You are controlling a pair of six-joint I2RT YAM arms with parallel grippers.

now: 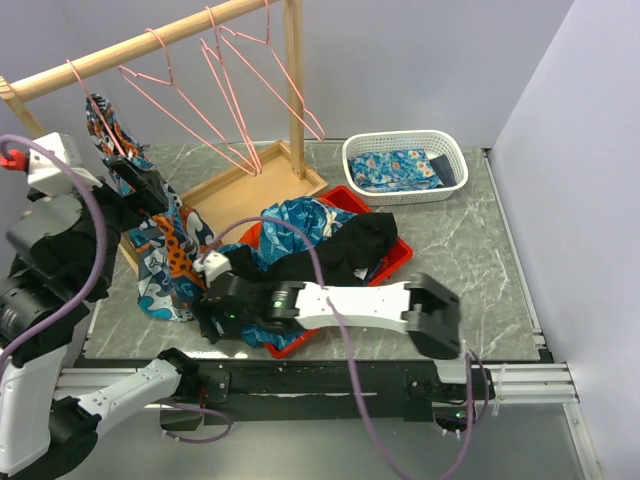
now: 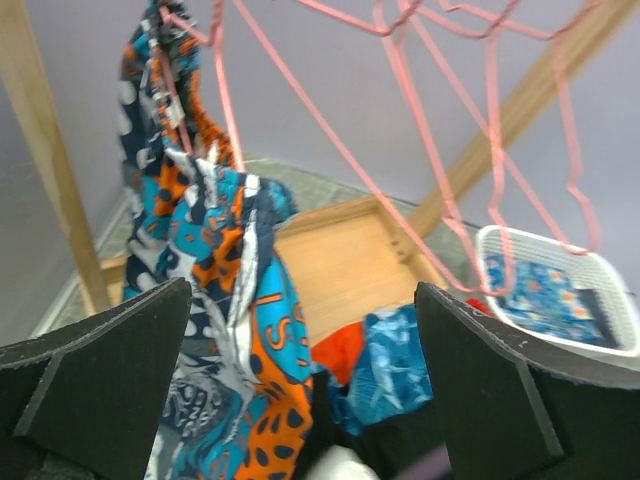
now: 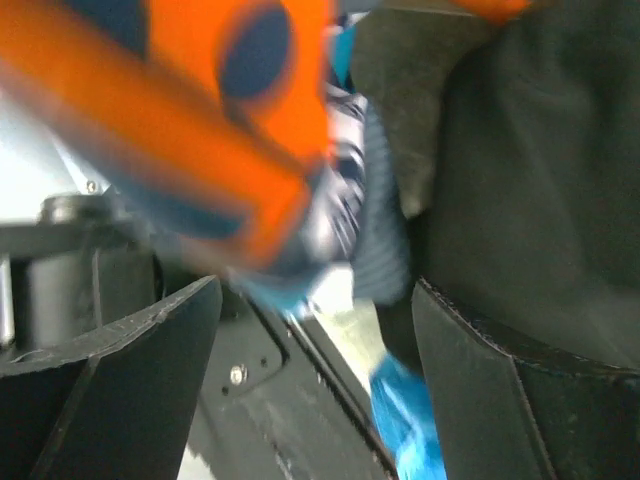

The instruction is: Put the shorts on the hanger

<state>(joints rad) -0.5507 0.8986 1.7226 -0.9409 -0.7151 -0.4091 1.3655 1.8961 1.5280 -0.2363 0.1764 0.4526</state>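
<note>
Overhead view of a marbled grey table (image 1: 470, 270) with two robot arms at its near edge. At far left, printed shorts (image 1: 165, 250) in navy, teal, orange and white, hung on the leftmost pink wire hanger (image 1: 80, 88) of a wooden rail (image 1: 150, 40) and trailing down onto the table. Left tool (image 1: 152, 192) just beside the hanging fabric, about midway up, fingers spread wide apart and clamped on nothing. From its wrist camera, shorts just ahead, left of centre in the gap. Right tool (image 1: 212, 310) low at the bottom edge of the shorts, near the table's front edge, beside a red tray (image 1: 398, 258) holding a black garment (image 1: 360, 245). From its wrist camera, fingers apart, with blurred orange and blue print in the gap between them; contact with the cloth impossible to tell. White basket (image 1: 400, 145) at far right, well apart.
</note>
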